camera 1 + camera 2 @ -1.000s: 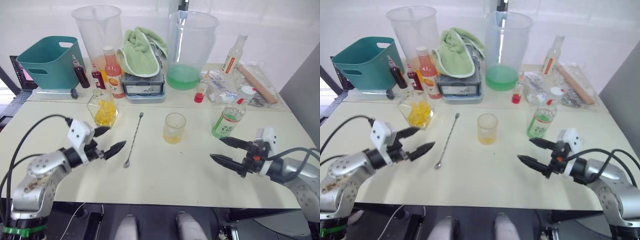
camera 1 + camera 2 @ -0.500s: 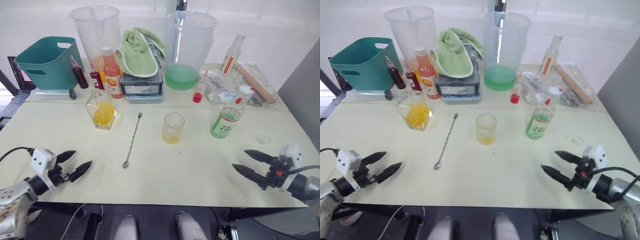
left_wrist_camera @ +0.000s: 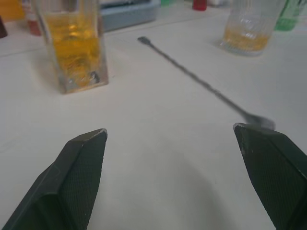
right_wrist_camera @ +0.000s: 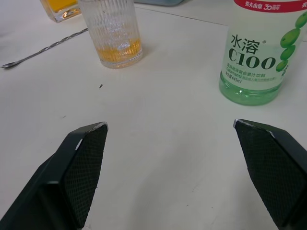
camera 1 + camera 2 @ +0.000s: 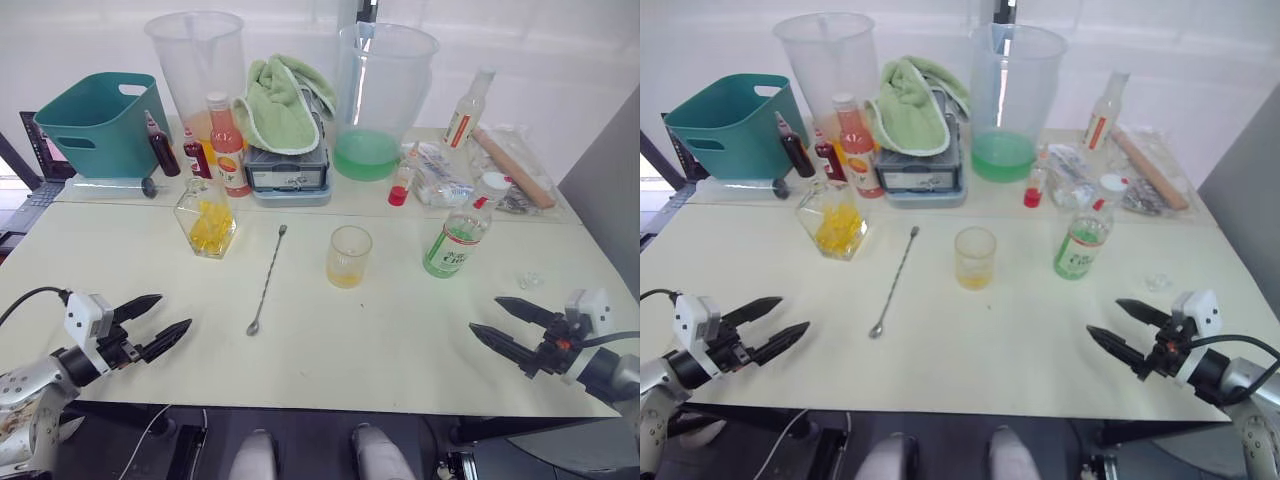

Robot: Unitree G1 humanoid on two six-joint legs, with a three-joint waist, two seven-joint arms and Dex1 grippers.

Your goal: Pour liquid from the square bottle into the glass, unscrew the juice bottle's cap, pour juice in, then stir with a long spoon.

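— Grippers first: where do they sit compared with a second ago?
— Left gripper (image 5: 150, 324) has pulled back to the near table edge, spread wide, empty. Square bottle (image 5: 206, 218), long spoon (image 5: 266, 281), glass (image 5: 348, 256) and juice bottle (image 5: 458, 240) stand unmoved. Right gripper (image 5: 506, 324) retreated too, spread wide, empty.

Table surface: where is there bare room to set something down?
Bare table lies in the wide front strip between the left gripper and right gripper, in front of the long spoon and glass. The back edge behind the square bottle and juice bottle is crowded.
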